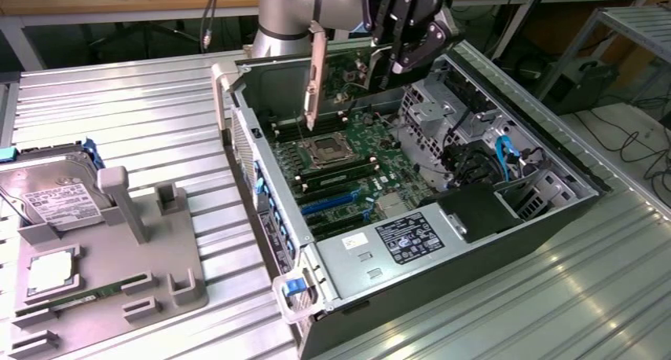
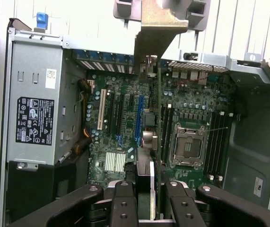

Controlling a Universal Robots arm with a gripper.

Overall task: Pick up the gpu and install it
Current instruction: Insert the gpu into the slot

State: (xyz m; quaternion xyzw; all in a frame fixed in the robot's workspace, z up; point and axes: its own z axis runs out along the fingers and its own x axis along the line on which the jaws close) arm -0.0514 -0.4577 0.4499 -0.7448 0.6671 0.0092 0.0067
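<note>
Foreground, ribbed metal tabletop point(image 1: 126, 101): grey parts fixture point(image 1: 157, 258) carrying a hard drive point(image 1: 53, 199) and a memory stick point(image 1: 93, 295). Beyond it, an open computer case point(image 1: 524, 250) with its motherboard point(image 1: 351, 167) exposed. Farther back, the end effector point(image 1: 390, 71) is clamped narrow on the gpu point(image 2: 157, 33). The card hangs on edge above the motherboard, tan bracket point(image 1: 314, 77) toward the exterior view's left, apparently clear of the blue slots point(image 1: 330, 203).

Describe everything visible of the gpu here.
The gpu is a thin flat card with a tan metal end bracket, seen edge-on from the wrist view. It is held on edge over the motherboard of the open computer case, not yet seated in a slot; only the gripper touches it, clamping it from both sides.
</note>
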